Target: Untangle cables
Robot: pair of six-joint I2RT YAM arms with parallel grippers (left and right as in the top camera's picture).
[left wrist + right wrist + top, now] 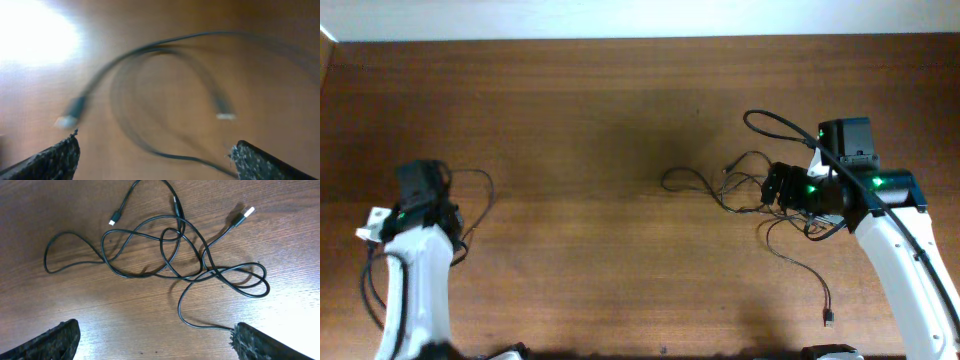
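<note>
A tangle of thin black cables (175, 250) lies on the brown table, with loops crossing each other and small plug ends (243, 214) at the far side. In the overhead view this tangle (735, 185) is just left of my right gripper (778, 185). One strand trails to a plug (830, 318) near the front edge. My right gripper (155, 340) hangs open above the tangle's near side, and a strand runs beside its right finger (260, 342). A separate cable (165, 50) with two plug ends lies blurred under my open left gripper (155, 160), which is at the table's left (425, 185).
A thicker black cord (775, 125) loops from the right arm (905, 260) over the table behind the tangle. Another arm cord (368, 285) hangs beside the left arm (420, 290). The table's far edge (640, 38) meets a pale wall.
</note>
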